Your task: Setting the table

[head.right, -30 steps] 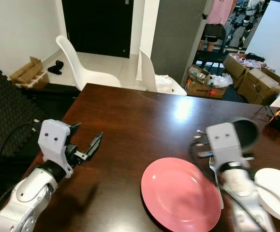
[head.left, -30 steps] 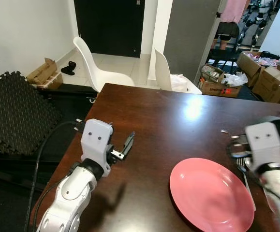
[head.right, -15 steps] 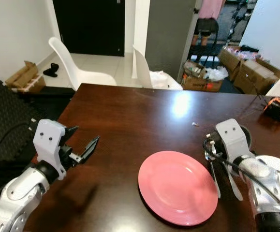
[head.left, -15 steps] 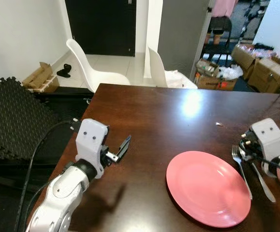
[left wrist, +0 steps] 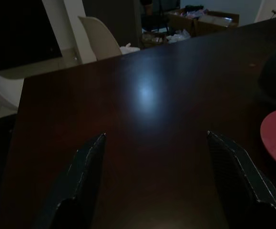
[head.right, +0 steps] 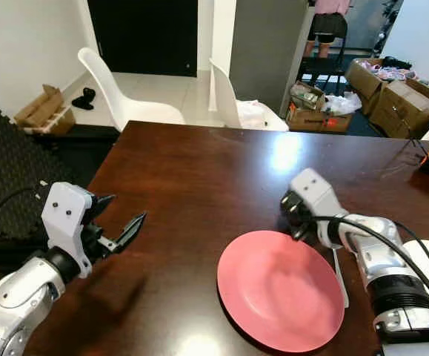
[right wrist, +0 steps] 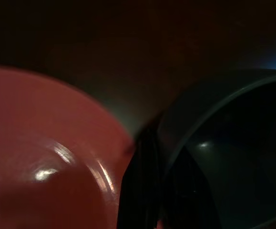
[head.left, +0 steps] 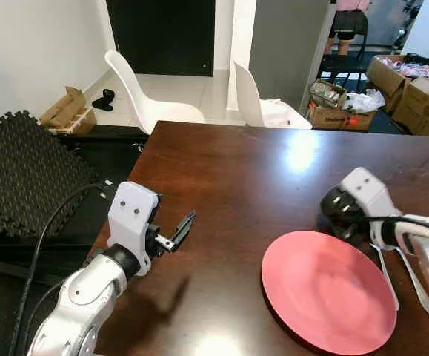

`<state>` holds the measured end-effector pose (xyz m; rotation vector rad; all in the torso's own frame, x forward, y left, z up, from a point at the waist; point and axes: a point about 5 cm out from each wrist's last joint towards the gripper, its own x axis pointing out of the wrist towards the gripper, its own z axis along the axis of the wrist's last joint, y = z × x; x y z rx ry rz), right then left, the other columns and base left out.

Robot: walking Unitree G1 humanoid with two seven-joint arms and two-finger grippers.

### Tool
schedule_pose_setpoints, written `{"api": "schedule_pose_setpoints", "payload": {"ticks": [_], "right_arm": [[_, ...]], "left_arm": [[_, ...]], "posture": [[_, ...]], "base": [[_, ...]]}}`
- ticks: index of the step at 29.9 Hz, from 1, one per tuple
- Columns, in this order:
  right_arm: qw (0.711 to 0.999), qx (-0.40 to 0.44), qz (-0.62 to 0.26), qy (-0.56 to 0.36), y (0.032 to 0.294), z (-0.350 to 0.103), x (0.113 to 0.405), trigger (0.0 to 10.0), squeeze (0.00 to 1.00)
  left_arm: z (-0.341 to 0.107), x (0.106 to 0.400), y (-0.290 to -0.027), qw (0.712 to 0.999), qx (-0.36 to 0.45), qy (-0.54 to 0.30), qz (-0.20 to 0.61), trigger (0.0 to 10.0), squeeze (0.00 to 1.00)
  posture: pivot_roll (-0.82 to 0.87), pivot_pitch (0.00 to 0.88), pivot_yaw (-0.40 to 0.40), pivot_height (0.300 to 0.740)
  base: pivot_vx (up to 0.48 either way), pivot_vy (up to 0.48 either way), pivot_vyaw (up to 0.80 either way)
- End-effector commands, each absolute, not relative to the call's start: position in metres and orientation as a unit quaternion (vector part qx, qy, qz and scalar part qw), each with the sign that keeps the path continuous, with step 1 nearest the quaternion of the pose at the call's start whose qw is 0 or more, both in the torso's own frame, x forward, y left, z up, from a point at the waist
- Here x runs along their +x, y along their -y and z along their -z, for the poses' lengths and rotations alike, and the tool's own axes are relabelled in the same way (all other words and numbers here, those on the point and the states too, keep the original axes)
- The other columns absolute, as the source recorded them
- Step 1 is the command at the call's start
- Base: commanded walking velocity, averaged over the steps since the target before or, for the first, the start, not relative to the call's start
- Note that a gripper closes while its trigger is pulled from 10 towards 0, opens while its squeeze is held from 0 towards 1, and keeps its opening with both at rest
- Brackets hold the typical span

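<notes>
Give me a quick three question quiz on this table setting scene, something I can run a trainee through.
1. True or false: the left pincer is shut on a fork.
2. What is the right pincer gripping? A) a glass bottle B) the dark cup C) a folded napkin
3. Fill in the blank: the fork and the spoon lie on the table on the robot's ___ side of the pink plate.

Key: 1. False, it is open and empty above the table. 2. B. 3. Right.
</notes>
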<state>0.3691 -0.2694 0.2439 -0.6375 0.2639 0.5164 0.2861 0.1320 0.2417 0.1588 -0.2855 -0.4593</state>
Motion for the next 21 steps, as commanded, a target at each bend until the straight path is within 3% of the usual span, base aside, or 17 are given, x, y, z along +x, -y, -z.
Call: {"api": "schedule_pose_setpoints", "payload": {"ticks": [1, 4, 7, 12, 17, 21], "right_arm": [[0.887, -0.347, -0.261, -0.153, 0.277, -0.243, 0.367, 10.0, 0.00], [0.860, -0.400, -0.257, -0.184, 0.289, -0.240, 0.363, 10.0, 0.00], [0.857, -0.411, -0.249, -0.185, 0.294, -0.243, 0.363, 10.0, 0.00], [0.888, -0.397, -0.192, -0.134, 0.301, -0.263, 0.367, 10.0, 0.00], [0.949, -0.296, -0.094, 0.044, 0.305, -0.317, 0.369, 10.0, 0.00], [0.960, -0.247, -0.086, 0.102, 0.302, -0.327, 0.366, 10.0, 0.00]], "left_arm": [[-0.239, 0.282, -0.133, 0.961, 0.080, 0.134, 0.228, 10.0, 0.00], [-0.238, 0.280, -0.132, 0.961, 0.074, 0.130, 0.232, 10.0, 0.00], [-0.239, 0.279, -0.130, 0.960, 0.071, 0.131, 0.238, 10.0, 0.00], [-0.242, 0.280, -0.119, 0.955, 0.059, 0.138, 0.257, 10.0, 0.00], [-0.241, 0.279, -0.108, 0.958, 0.015, 0.129, 0.256, 10.0, 0.00], [-0.236, 0.280, -0.107, 0.963, 0.016, 0.121, 0.240, 10.0, 0.00]], "posture": [[0.05, 0.232, 0.114, 0.740], [0.04, 0.234, 0.113, 0.740], [0.04, 0.234, 0.113, 0.740], [0.02, 0.227, 0.112, 0.740], [0.01, 0.214, 0.114, 0.740], [0.01, 0.205, 0.113, 0.740]], "base": [[0.000, 0.000, 0.00], [0.000, 0.000, 0.00], [0.000, 0.000, 0.00], [0.000, 0.000, 0.00], [0.000, 0.000, 0.00], [0.000, 0.000, 0.00]]}}
